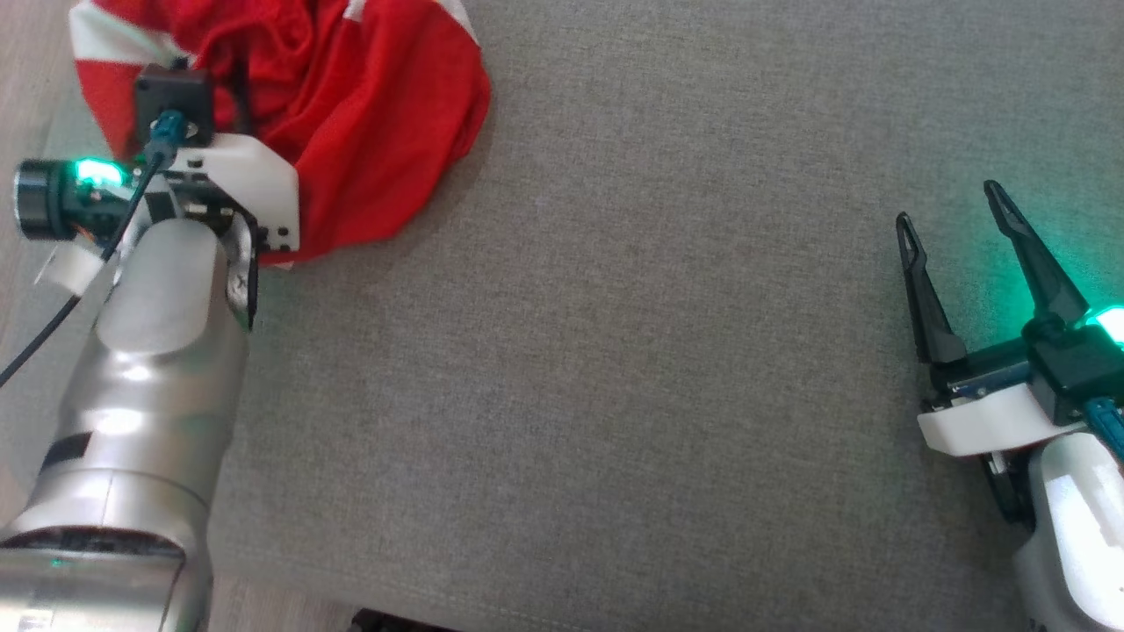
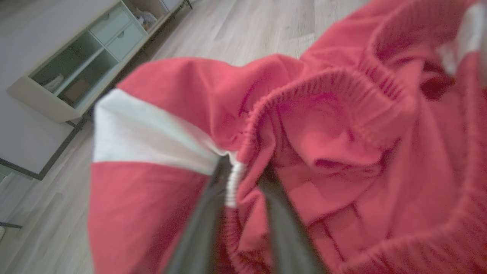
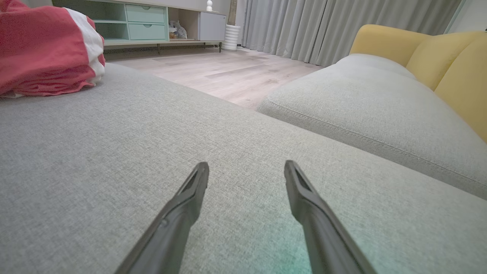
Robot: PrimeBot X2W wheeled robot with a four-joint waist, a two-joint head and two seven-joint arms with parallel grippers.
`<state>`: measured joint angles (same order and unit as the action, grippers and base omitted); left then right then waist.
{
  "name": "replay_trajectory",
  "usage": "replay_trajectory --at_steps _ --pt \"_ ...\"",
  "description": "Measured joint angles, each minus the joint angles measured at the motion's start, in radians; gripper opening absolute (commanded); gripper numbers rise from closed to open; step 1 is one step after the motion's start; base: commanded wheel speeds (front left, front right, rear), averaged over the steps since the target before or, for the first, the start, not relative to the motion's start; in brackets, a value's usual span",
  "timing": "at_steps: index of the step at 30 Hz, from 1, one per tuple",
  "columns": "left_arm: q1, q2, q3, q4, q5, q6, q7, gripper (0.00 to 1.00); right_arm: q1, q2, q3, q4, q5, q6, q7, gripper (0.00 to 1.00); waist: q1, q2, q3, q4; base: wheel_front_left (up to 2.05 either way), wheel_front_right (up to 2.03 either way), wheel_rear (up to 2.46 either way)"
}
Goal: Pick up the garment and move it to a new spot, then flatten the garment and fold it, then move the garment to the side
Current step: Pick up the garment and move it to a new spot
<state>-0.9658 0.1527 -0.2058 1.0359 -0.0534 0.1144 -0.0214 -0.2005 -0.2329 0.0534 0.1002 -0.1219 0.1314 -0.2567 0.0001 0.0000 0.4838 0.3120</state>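
Grey cushion (image 1: 615, 395) under red garment (image 1: 369, 114); wrist-close, waistband (image 2: 323, 76) between left hand (image 2: 245, 169) fingers (image 2: 283, 224)

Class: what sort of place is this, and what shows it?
Probably a home living room: a grey sofa seat with yellow backrests, a pale-green drawer cabinet and long curtains.

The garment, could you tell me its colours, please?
The garment is red with white bands; the left wrist view shows it best.
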Motion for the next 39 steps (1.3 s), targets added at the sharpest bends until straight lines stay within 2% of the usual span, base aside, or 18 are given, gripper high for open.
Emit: replay_trajectory --at_steps 5,9,14,19,20,21,22,24,26,29,33,39 --pt "-0.043 0.001 0.022 -0.001 -0.034 0.000 -0.125 0.00 0.002 0.005 0.003 0.018 0.000 0.000 0.000 1.00 0.0000 0.0000 -0.027 0.001 0.00 0.00 0.00" --pt "-0.086 0.009 0.018 -0.044 -0.035 -0.016 -0.174 0.00 0.001 0.038 0.028 0.032 0.009 0.000 0.000 1.00 -0.0001 0.0000 -0.070 -0.009 0.00 0.00 0.00" --pt "-0.128 0.034 -0.009 -0.151 -0.023 -0.059 -0.180 0.00 0.000 0.096 0.050 0.053 0.021 0.000 0.000 1.00 -0.0002 0.0000 -0.136 -0.042 0.00 0.00 0.00" --pt "-0.153 0.050 -0.038 -0.296 -0.026 -0.128 -0.111 0.00 0.001 0.145 0.064 0.069 0.034 0.000 0.000 1.00 -0.0002 0.0001 -0.200 -0.111 0.00 0.00 0.00" --pt "-0.153 0.050 -0.038 -0.296 -0.026 -0.128 -0.111 0.00 0.001 0.145 0.064 0.069 0.034 0.000 0.000 1.00 -0.0002 0.0001 -0.200 -0.111 0.00 0.00 0.00" --pt "-0.153 0.047 -0.040 -0.369 -0.057 -0.169 -0.075 0.00 0.002 0.158 0.064 0.074 0.041 0.000 0.000 1.00 -0.0002 0.0001 -0.225 -0.147 0.00 0.00 0.00" --pt "-0.153 0.047 -0.040 -0.369 -0.057 -0.169 -0.075 0.00 0.002 0.158 0.064 0.074 0.041 0.000 0.000 1.00 -0.0002 0.0001 -0.225 -0.147 0.00 0.00 0.00" --pt "-0.153 0.044 -0.041 -0.442 -0.100 -0.197 -0.033 0.00 0.006 0.172 0.049 0.080 0.098 0.000 0.000 1.00 -0.0003 0.0001 -0.247 -0.188 0.00 0.00 0.00" --pt "-0.153 0.035 -0.046 -0.547 -0.165 -0.221 0.040 0.00 0.008 0.174 0.051 0.088 0.156 0.000 0.000 1.00 -0.0003 0.0001 -0.275 -0.257 0.00 0.00 0.00" --pt "-0.144 0.012 -0.062 -0.646 -0.238 -0.230 0.108 0.00 0.007 0.176 0.072 0.086 0.219 0.000 0.000 1.00 -0.0003 0.0001 -0.296 -0.328 0.00 0.00 0.00" --pt "-0.097 -0.020 -0.100 -0.751 -0.314 -0.238 0.164 0.00 0.005 0.177 0.079 0.081 0.244 0.000 0.000 1.00 -0.0002 0.0001 -0.308 -0.421 0.00 0.00 0.00" --pt "0.061 -0.076 -0.172 -0.746 -0.369 -0.238 0.157 0.00 0.004 0.177 0.079 0.085 0.267 0.000 0.000 1.00 -0.0002 0.0001 -0.290 -0.531 0.00 0.00 0.00"
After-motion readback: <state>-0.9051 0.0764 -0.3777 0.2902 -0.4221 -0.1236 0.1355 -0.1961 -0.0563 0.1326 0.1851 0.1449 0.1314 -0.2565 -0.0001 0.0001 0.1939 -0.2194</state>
